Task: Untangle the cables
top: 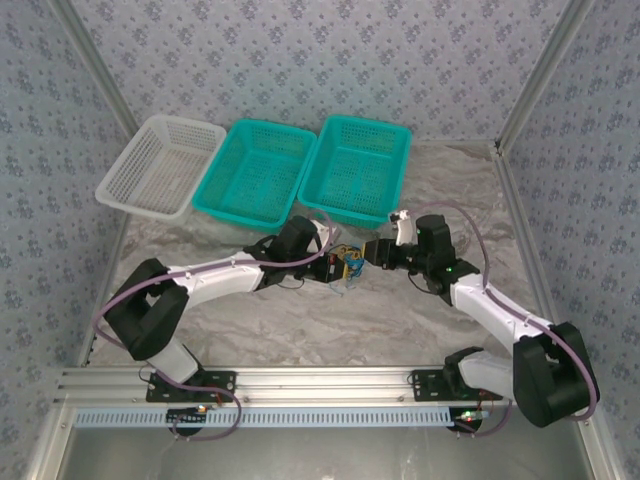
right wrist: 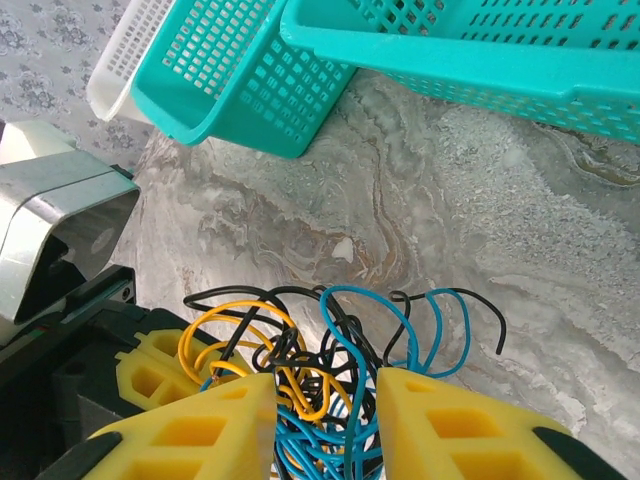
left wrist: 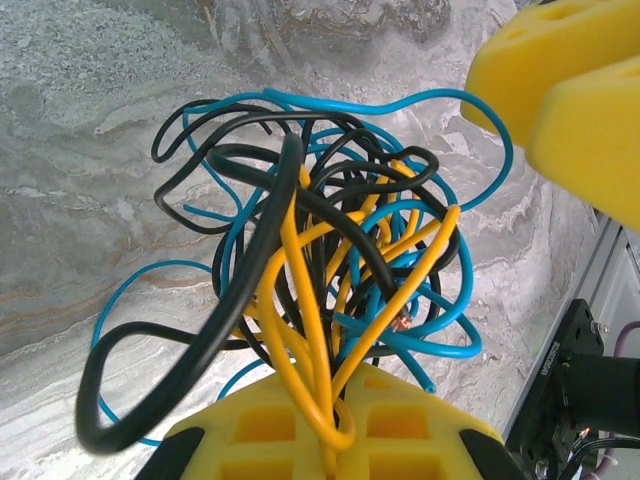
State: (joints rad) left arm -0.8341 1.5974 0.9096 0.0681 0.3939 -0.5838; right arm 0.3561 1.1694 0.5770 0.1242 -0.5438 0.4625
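Sitting between right pincer (right wrist: pixel 326 405) jaws, tangled cables (right wrist: pixel 330 345)

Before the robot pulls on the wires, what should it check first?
1. The left tool pinches yellow strands of the cables: ok.
2. The cables sit between the pads of the right tool: ok.
3. The right tool is squeezing tight: not yet.
4. The cables are separated: not ok, one knot.
5. The baskets lie apart from the knot: ok.
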